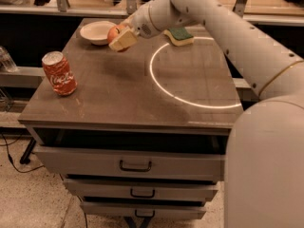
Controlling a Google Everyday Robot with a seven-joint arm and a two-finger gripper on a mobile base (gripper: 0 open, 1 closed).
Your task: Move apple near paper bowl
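The red-orange apple (113,33) is held between the cream fingers (123,40) of my gripper (118,37), just above the table's far left part. The gripper is shut on the apple. The off-white paper bowl (97,32) sits on the table right beside it, to the left, at the far left corner. The apple is partly hidden by the fingers. My white arm reaches in from the right across the table.
A red Coca-Cola can (59,73) stands near the left edge of the brown table (118,99). A yellow-green sponge (178,35) lies at the far side, right of the gripper. A bright ring of light marks the tabletop. Drawers sit below the front edge.
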